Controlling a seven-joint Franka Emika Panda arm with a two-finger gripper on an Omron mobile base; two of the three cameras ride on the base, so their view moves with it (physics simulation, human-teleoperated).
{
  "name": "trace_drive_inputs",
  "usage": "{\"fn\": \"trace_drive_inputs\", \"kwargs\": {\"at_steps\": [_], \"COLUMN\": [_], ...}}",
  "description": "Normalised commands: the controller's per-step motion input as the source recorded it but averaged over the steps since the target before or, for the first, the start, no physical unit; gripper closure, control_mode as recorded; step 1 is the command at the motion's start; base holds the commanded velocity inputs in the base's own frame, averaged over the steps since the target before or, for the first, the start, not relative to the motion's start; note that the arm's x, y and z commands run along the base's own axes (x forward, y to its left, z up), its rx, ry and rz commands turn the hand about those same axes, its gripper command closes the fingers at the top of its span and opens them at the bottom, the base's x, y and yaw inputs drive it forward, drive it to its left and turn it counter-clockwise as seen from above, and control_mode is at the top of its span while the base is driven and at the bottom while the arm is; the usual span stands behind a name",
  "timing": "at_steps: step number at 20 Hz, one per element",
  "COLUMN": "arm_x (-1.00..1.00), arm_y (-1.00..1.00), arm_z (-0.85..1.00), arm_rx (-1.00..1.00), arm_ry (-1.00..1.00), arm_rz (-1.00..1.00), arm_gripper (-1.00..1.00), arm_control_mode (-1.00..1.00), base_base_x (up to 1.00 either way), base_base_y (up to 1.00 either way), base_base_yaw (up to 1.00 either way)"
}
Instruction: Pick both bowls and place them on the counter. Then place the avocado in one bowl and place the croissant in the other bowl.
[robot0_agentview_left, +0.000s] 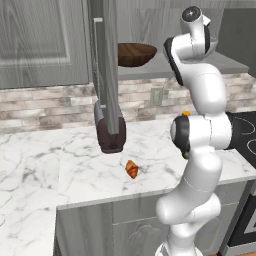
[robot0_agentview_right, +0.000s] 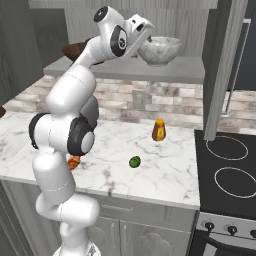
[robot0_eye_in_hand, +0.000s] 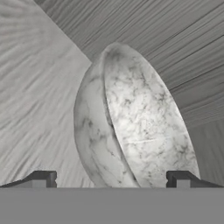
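The pale marbled bowl (robot0_agentview_right: 161, 50) stands on the grey shelf, and in the hand view it (robot0_eye_in_hand: 135, 127) looms close, its rim running between my finger tips. My gripper (robot0_eye_in_hand: 111, 179) is open, with one fingertip on each side of the rim and nothing held. From the right base view the gripper (robot0_agentview_right: 142, 45) sits at the bowl's left edge. The dark wooden bowl (robot0_agentview_left: 136, 54) rests on the same shelf, left of the arm. The croissant (robot0_agentview_left: 131, 169) lies on the marble counter (robot0_agentview_left: 75, 165). The avocado (robot0_agentview_right: 134, 161) lies on the counter further right.
An open cabinet door (robot0_agentview_left: 107, 75) hangs down left of the wooden bowl. An upright orange bottle (robot0_agentview_right: 158, 130) stands near the back wall. A black stove (robot0_agentview_right: 230, 170) adjoins the counter's right end. The grey shelf (robot0_agentview_right: 190, 67) runs under the upper cabinets.
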Motion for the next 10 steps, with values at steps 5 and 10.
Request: {"fn": "trace_drive_inputs", "kwargs": {"at_steps": [5, 10], "arm_x": [0.20, 0.20], "arm_y": [-0.13, -0.06], "arm_z": [-0.01, -0.02], "arm_rx": [0.00, 0.00], "arm_ry": [0.00, 0.01], "arm_rz": [0.00, 0.01], "arm_gripper": [-1.00, -1.00], "arm_control_mode": [-1.00, -1.00], "base_base_x": [0.00, 0.00], "base_base_y": [0.00, 0.00], "base_base_yaw": [0.00, 0.00]}}
